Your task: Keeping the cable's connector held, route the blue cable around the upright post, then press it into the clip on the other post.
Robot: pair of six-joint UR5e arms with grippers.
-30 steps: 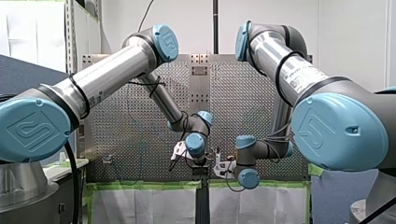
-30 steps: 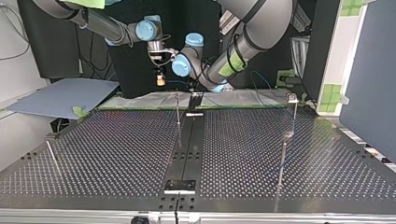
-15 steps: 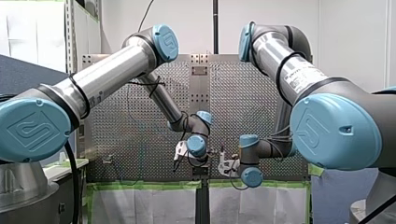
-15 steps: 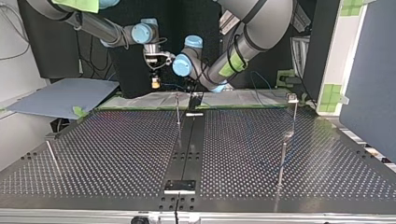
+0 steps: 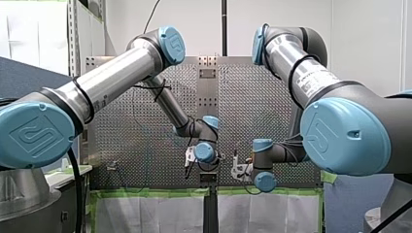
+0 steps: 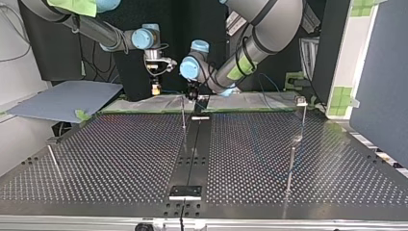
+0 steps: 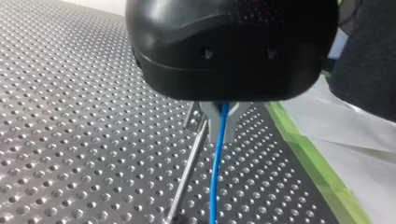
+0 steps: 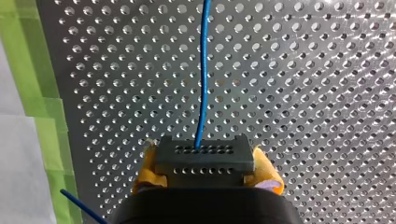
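Left arm: it comes in from the top view's right, with the forearm sloping down toward the far edge of the table (image 6: 120, 159). The wrist turns the left gripper (image 6: 192, 94) downward, at 1 o'clock from the head of the upright post (image 6: 184, 115) and just beside it.
Left tool: a black body with metal fingers (image 7: 209, 122) drawn narrow around the blue cable (image 7: 215, 177), which runs out between them.
Right arm: it enters from the top view's left with the forearm sloping down to the right. The wrist is bent so the right gripper (image 6: 155, 89) points down, at 10 o'clock from the post's head, near it but apart.
Right tool: its yellow pads (image 8: 145, 170) are clamped on the two sides of the connector (image 8: 204, 156).
Connector: a black block with rows of small holes across its face, held square between the pads.
Cable: thin and blue, it leaves the middle of the connector and runs straight ahead of the right gripper, above the perforated surface. In the left wrist view it hangs straight beyond the fingers, just beside the post. Whether it touches the post cannot be told.
Clip post: it stands at 3 o'clock from the upright post in the top view, with the clip (image 6: 301, 101) at its head, well apart from the cable and both grippers.
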